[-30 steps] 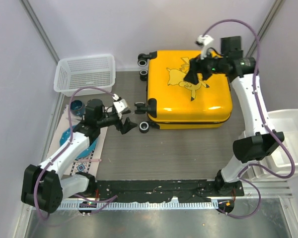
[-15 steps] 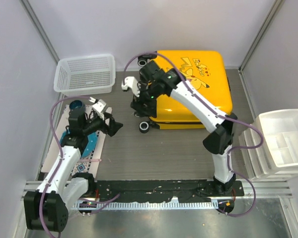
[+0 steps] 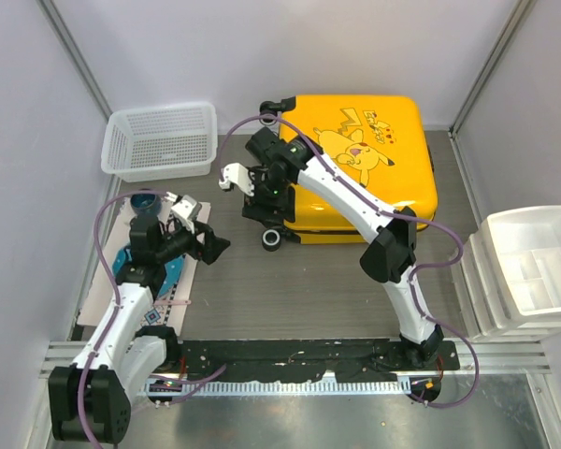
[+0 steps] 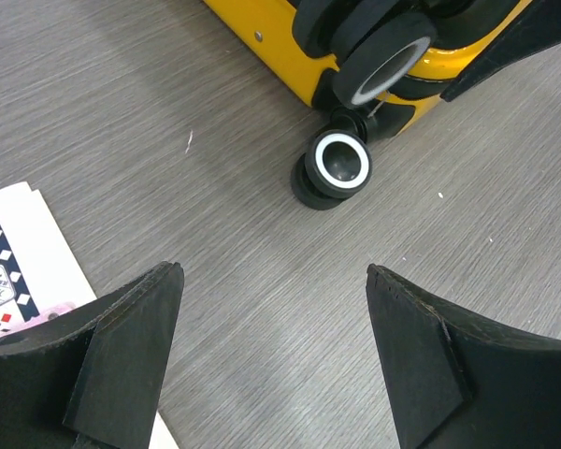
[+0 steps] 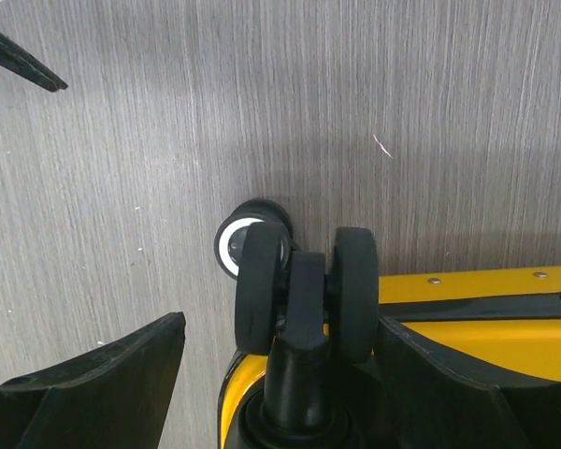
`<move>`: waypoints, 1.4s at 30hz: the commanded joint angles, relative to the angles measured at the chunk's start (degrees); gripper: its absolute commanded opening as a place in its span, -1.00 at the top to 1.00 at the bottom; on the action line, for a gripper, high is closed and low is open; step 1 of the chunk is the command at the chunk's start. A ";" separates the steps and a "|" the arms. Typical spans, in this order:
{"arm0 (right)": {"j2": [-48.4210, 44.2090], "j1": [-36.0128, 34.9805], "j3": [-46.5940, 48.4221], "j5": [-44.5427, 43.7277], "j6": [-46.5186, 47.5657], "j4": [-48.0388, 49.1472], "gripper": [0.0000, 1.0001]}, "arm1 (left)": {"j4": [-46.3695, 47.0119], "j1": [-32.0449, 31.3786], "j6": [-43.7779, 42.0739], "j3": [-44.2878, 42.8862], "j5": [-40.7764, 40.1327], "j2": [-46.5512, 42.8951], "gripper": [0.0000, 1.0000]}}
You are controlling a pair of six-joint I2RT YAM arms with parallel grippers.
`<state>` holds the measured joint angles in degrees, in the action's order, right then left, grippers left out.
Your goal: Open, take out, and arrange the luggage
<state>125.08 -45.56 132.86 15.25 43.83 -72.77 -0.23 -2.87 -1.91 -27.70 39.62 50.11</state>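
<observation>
Luggage [image 3: 402, 178] lies flat and shut in the upper centre of the top view, wheels to the left. Right gripper [image 3: 262, 208] hangs over the near-left wheel pair [image 5: 304, 281], fingers [image 5: 103, 383] spread wide either side of it, gripping nothing. Left gripper [image 3: 217, 247], centre-left, gapes just as wide over bare table [image 3: 337, 281], aimed at the lower wheel [image 4: 341, 161]. The luggage looks stiff, glossy-slick, probably heavy, and far too broad to pinch. Best holds: the wheel stalk, or a pull on the zip band [image 3: 355, 227], though I can't spot one.
</observation>
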 commanded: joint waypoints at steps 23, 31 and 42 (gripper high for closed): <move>-3.52 2.67 5.84 -0.04 3.01 -2.11 1.00 | 40.72 -3.62 -2.31 -1.21 16.65 28.17 -0.99; -3.43 6.97 4.69 -0.39 1.17 -3.95 0.99 | 51.91 -6.87 -0.55 -3.76 13.91 35.50 -0.99; -6.25 6.98 2.76 4.17 -7.26 -2.46 0.99 | 60.86 -19.70 3.76 -2.09 6.36 39.63 -0.56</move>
<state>124.97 -40.71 136.29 18.76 44.53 -75.79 52.31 -19.27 0.40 -30.44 49.91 89.38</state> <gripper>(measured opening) 0.554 0.796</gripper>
